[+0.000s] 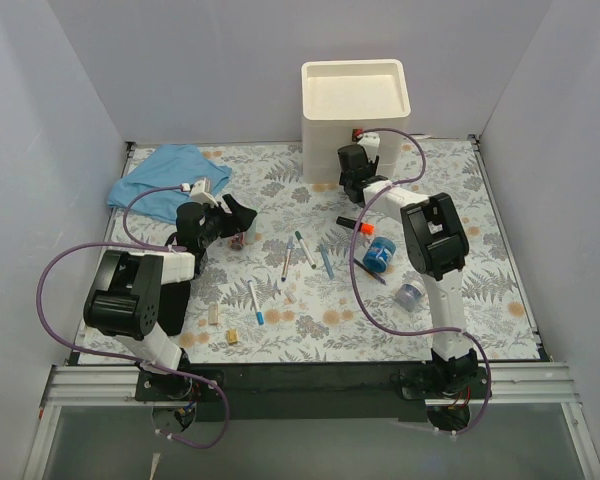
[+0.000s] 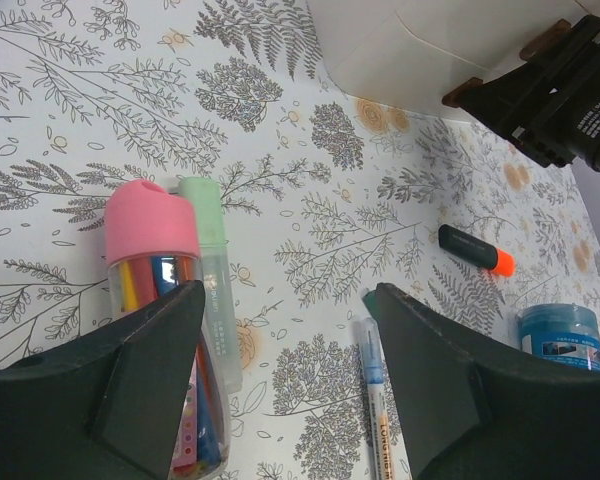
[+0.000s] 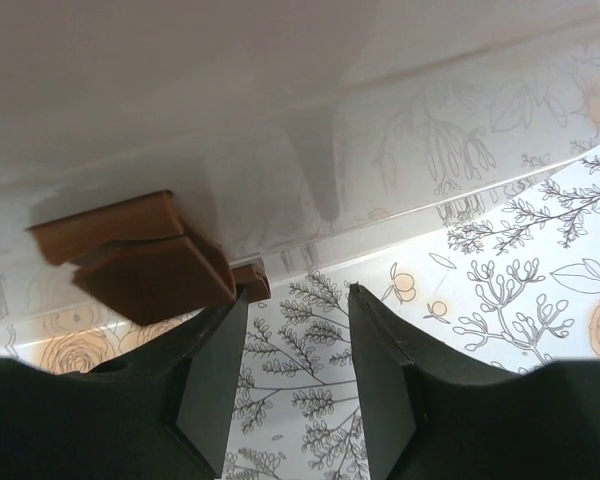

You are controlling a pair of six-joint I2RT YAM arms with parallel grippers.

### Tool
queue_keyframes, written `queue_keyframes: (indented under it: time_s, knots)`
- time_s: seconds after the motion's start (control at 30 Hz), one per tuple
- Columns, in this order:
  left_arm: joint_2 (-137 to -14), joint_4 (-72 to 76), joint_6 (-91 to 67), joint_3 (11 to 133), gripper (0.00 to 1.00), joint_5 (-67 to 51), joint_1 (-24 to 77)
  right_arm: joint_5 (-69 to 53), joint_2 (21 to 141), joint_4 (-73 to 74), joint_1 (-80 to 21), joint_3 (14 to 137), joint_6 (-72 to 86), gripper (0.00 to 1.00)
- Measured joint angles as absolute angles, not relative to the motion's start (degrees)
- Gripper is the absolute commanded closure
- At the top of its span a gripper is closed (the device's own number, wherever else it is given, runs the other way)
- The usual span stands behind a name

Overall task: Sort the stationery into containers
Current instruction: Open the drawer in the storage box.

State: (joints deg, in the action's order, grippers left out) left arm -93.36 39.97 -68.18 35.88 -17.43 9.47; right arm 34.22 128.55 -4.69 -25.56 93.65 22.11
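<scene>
The containers are a cream drawer unit (image 1: 355, 105) at the back with a tray top. My right gripper (image 1: 348, 182) is low against its front. In the right wrist view it (image 3: 298, 300) stands open with only mat between the fingers, its left fingertip just under a reddish-brown handle (image 3: 145, 255). My left gripper (image 2: 290, 340) is open above the mat, its left finger over a pink-capped tube (image 2: 152, 222) holding coloured pens; a blue-tipped pen (image 2: 373, 370) lies by the right finger. The black marker (image 1: 355, 224), blue tub, clear-blue box (image 1: 410, 294) and tan blocks (image 1: 233, 336) lie loose.
A light-blue cloth (image 1: 165, 175) lies at the back left behind my left arm. Several thin pens (image 1: 287, 257) are scattered mid-mat between the arms. White walls close in the patterned mat on three sides.
</scene>
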Motion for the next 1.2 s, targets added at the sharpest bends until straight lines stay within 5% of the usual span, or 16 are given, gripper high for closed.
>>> queue_keyframes:
  time_s: [0.87, 1.2]
  knots:
    - [-93.56, 42.09, -68.66, 35.83, 0.32, -18.04, 9.47, 35.68, 131.85, -6.13, -27.03, 96.23, 23.03, 0.56]
    - [-93.56, 42.17, -68.66, 35.18, 0.32, -18.28, 9.47, 35.51, 131.87, -6.24, -27.16, 96.23, 23.11, 0.50]
